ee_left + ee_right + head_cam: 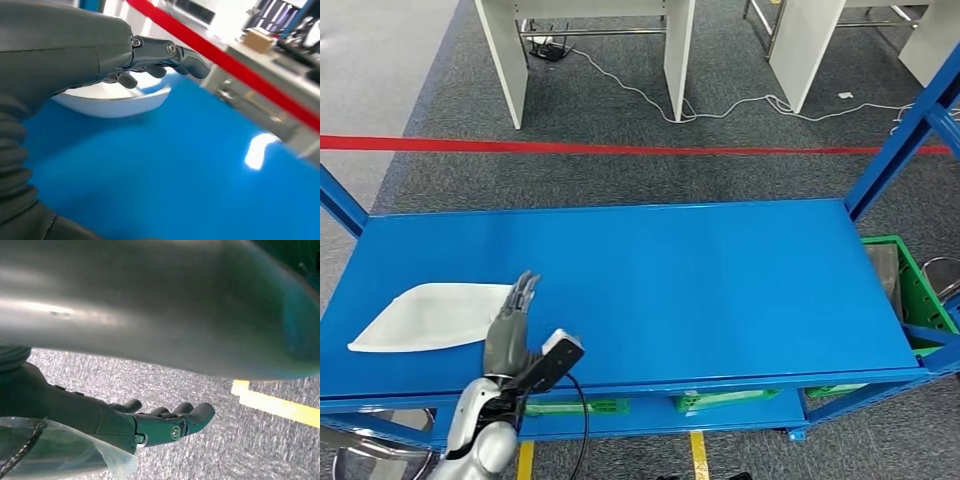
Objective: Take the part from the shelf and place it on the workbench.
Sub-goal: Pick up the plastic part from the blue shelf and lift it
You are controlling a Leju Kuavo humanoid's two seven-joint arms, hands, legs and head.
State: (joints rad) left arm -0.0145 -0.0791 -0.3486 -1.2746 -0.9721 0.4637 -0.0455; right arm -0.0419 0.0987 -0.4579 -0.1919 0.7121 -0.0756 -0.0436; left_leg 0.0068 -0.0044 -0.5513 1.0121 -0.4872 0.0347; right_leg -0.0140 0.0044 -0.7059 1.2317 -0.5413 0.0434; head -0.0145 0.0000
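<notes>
Your white part [429, 316] lies flat at the left end of the blue shelf [697, 290]. Just to its right, your left hand [510, 328] reaches over the shelf's front edge with fingers stretched forward and apart, holding nothing, fingertips [527, 285] at the part's near right edge; whether they touch it cannot be told. A red line [637, 148] crosses the grey floor beyond. A green crate [916, 295] sits at the far right. Your right hand [151, 425] hangs over carpet, fingers extended, empty.
</notes>
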